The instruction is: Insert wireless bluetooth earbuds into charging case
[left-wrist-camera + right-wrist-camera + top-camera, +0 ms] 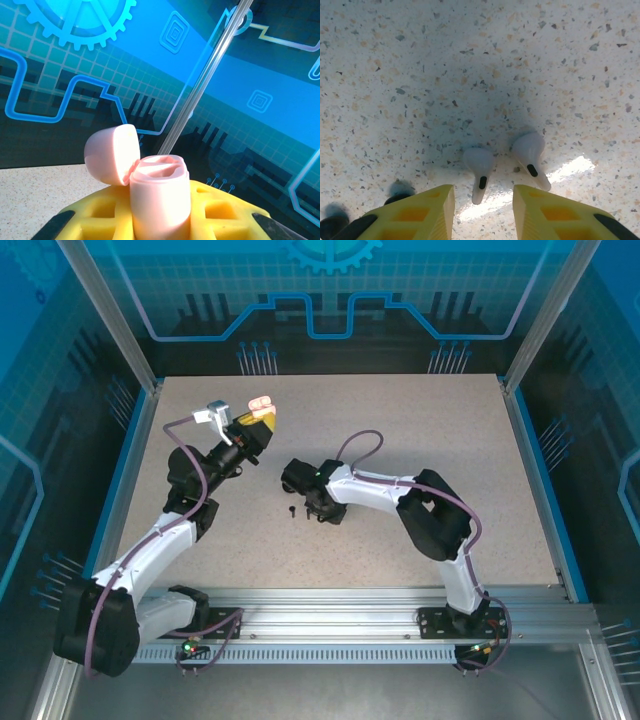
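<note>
The left gripper point(260, 422) is raised toward the far left of the speckled tabletop point(450, 430), its yellow fingers point(220, 212) clamped on the body of a pink charging case point(160, 200). The case stands upright between them. Its rounded lid point(112, 152) is flipped open and hangs back to the left on its hinge, showing the two moulded wells in the top of the body.

The right gripper point(483, 212) sits low over the middle of the tabletop with its fingers pointing down, parted by a moderate gap and holding nothing. Just ahead of its tips lie two pale earbuds, both flat on the surface with their stems toward the gripper. The left earbud point(480, 170) is in line with the gap, its stem end reaching between the fingertips without touching either. The right earbud point(531, 159) lies just beside it, ahead of the right finger. Black earbuds point(291, 510) rest on the tabletop near this gripper, blurred at the lower left of the wrist view.
</note>
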You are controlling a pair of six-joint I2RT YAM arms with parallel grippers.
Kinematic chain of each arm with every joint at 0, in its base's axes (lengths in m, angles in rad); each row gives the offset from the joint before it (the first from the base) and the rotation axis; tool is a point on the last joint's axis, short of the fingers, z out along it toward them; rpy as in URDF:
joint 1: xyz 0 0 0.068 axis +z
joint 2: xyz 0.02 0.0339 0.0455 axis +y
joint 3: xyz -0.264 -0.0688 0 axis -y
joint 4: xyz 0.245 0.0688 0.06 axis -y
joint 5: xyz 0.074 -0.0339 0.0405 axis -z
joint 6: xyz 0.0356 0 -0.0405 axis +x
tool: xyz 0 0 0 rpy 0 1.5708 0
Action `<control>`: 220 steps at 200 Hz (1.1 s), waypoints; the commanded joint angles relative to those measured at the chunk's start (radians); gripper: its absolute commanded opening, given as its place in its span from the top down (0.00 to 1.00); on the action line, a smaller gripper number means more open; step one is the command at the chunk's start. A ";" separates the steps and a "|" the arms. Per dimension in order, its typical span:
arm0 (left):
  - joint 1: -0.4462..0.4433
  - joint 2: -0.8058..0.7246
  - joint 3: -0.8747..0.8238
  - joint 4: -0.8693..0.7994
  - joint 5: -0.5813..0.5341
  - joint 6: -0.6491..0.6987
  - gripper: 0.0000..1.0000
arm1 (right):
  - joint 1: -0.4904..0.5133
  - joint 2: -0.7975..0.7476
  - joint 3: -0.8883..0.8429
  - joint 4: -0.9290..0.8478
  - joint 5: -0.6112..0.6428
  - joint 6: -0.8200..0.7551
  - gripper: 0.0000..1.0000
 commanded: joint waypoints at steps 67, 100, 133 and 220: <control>-0.013 -0.021 -0.001 0.069 -0.011 0.005 1.00 | -0.018 0.057 0.055 -0.034 0.002 0.015 0.66; -0.016 -0.022 -0.001 0.069 -0.009 0.003 1.00 | -0.021 0.066 0.062 -0.041 0.004 0.010 0.67; -0.017 -0.023 -0.003 0.067 -0.009 0.007 1.00 | -0.028 0.073 0.065 -0.053 0.009 0.009 0.68; -0.020 -0.026 0.000 0.064 -0.007 0.013 1.00 | -0.031 0.105 0.079 -0.047 -0.004 -0.009 0.72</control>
